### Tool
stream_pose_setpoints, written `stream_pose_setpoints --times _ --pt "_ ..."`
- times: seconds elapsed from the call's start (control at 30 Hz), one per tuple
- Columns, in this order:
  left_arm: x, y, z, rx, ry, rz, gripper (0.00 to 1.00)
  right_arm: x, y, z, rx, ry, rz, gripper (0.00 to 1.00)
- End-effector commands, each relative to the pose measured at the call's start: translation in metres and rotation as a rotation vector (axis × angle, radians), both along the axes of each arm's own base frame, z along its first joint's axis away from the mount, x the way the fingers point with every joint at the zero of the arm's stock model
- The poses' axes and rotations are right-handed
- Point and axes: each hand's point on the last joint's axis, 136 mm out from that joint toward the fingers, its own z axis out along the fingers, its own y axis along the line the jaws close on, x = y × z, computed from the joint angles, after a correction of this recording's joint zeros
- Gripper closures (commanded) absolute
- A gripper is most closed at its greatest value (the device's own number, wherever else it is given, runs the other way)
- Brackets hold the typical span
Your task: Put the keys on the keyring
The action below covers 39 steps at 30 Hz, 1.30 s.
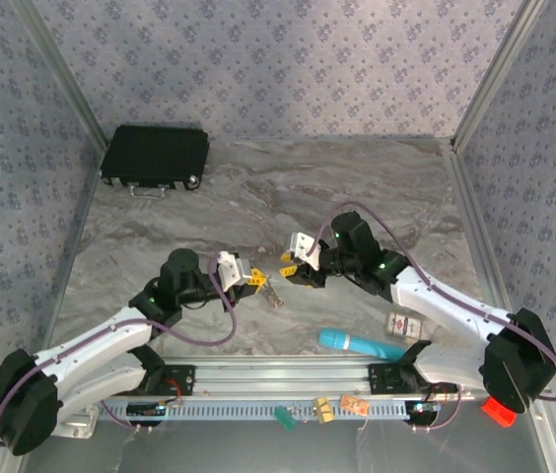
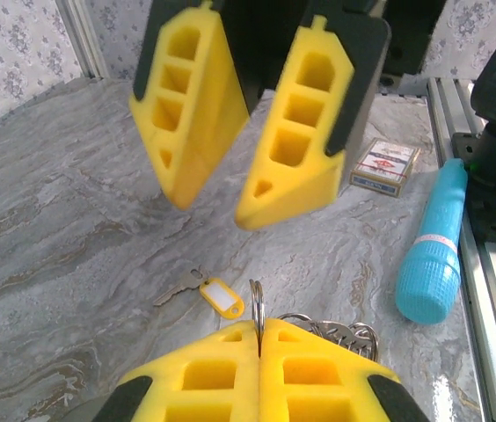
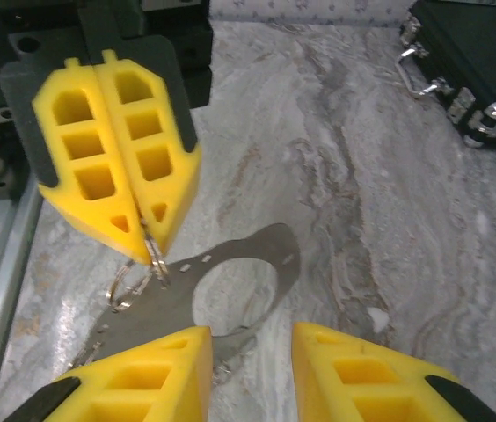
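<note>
Left claw is clamped tight on the keyring, thin edge poking past its tips; one key lies loose just beyond them. Right claw, jaws apart, faces it. It's a thin pinch, so any bump could twist the keyring free.

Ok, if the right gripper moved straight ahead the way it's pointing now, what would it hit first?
Probably the flat metal plate with the round hole: it sits just ahead of the right gripper's open fingers, next to the keyring pinched by the left gripper. Depth is hard to judge.
</note>
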Motion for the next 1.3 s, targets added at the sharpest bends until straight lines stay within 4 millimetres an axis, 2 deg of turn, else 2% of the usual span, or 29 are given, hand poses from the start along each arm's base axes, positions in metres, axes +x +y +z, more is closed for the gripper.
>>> stream_pose_setpoints --times 0.0,0.6,0.83,0.97,1.13,1.27 --pt "-0.005 -0.003 0.022 -0.091 -0.044 -0.026 1.0 -0.007 0.014 0.014 0.098 0.018 0.07 0.69" --pt "-0.005 -0.001 0.024 -0.111 -0.04 -0.012 1.0 -0.017 0.026 0.003 0.101 0.07 0.148 0.71" --pt "-0.004 0.0 0.022 -0.103 -0.038 -0.009 1.0 -0.003 0.012 0.001 0.096 0.038 0.067 0.71" --pt "-0.005 -0.001 0.022 -0.102 -0.037 -0.014 1.0 -0.009 0.008 -0.001 0.092 0.069 0.083 0.71" --pt "-0.006 -0.001 0.022 -0.102 -0.038 -0.018 1.0 -0.019 0.017 -0.002 0.091 0.096 0.14 0.71" --pt "-0.006 -0.001 0.023 -0.104 -0.036 -0.021 1.0 -0.02 0.024 0.0 0.093 0.087 0.159 0.72"
